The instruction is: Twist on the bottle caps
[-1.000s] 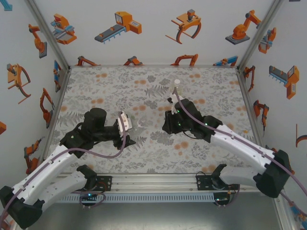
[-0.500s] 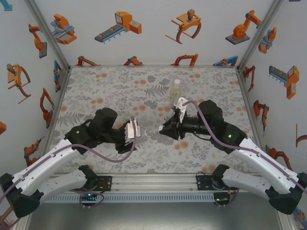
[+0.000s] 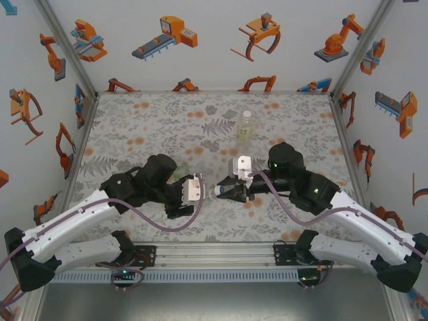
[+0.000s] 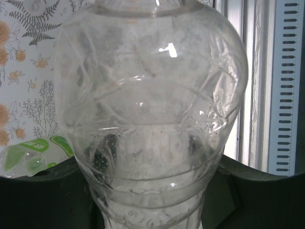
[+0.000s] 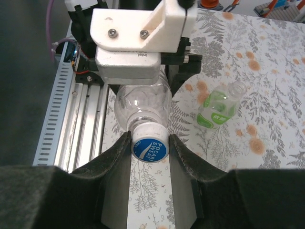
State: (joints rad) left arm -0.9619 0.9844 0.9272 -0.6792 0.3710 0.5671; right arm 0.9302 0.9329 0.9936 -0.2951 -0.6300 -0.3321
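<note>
left gripper (image 3: 200, 194): fingers closed on the colourless bottle (image 5: 142, 102), held lying, mouth toward 3 o'clock | right gripper (image 3: 226, 194): fingers narrow, pinching the white cap (image 5: 150, 148) at this mouth | pale yellow bottle (image 3: 245, 125): upright, 12 o'clock of right gripper | green bottle (image 5: 218, 107): lying, 10 o'clock of left gripper

Cropped, covered or too small to judge

Left wrist view: clear colourless plastic bottle (image 4: 152, 109) cropped at top and bottom edges; blurred dark fingers (image 4: 43, 195) of the left gripper (image 4: 152, 205) along the bottom, partly behind it; green-tinted clear plastic bottle (image 4: 28, 155) at lower left cut by the left edge. Right wrist view: colourless bottle's body at upper centre masked by a white boxy mount (image 5: 138, 43); flanks of the small white screw cap with blue printed top (image 5: 149, 147) covered by black fingers (image 5: 114, 160) of the right gripper (image 5: 150, 143). Top view: green-tinted bottle at centre left mostly behind the left arm (image 3: 150, 177); top of the pale yellow clear plastic bottle (image 3: 246, 125) at upper centre too small to judge.
</note>
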